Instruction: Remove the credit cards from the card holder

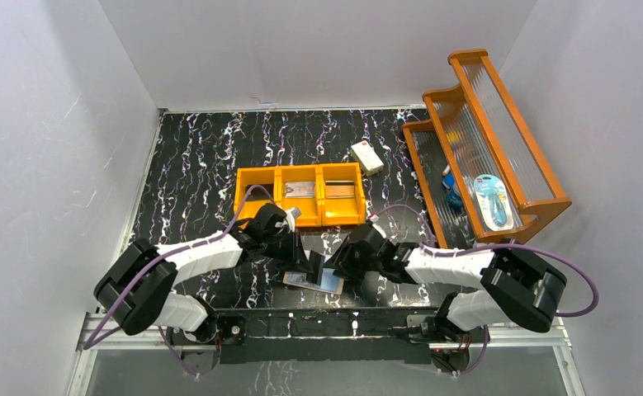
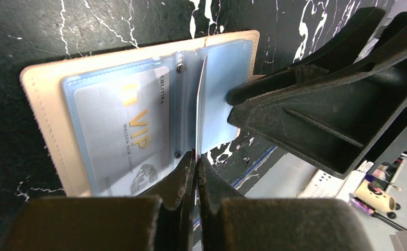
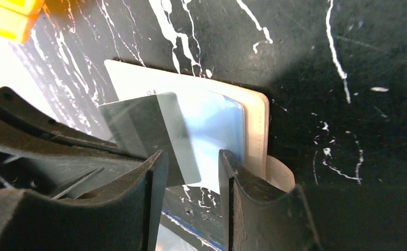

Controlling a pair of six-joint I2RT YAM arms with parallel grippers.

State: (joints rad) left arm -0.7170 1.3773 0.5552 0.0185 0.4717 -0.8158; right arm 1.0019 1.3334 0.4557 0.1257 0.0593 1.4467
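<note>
The card holder (image 2: 44,120) lies open on the black marble table, peach border round pale blue pockets. A silver VIP credit card (image 2: 123,136) sits in its left pocket. My left gripper (image 2: 196,157) is shut on the near edge of a grey credit card (image 2: 200,104) that stands on edge over the fold; in the right wrist view this card (image 3: 143,128) leans over the blue pocket. My right gripper (image 3: 193,162) is open, one finger (image 3: 237,178) resting on the holder's right panel (image 3: 256,120) beside the tan snap tab (image 3: 280,178). From above, the holder (image 1: 328,283) lies between both grippers.
An orange three-compartment bin (image 1: 300,168) stands just behind the grippers with cards in all three compartments. A white box (image 1: 367,157) lies further back. An orange ribbed rack (image 1: 499,124) fills the right side. The table's front edge and metal rail run close to the holder.
</note>
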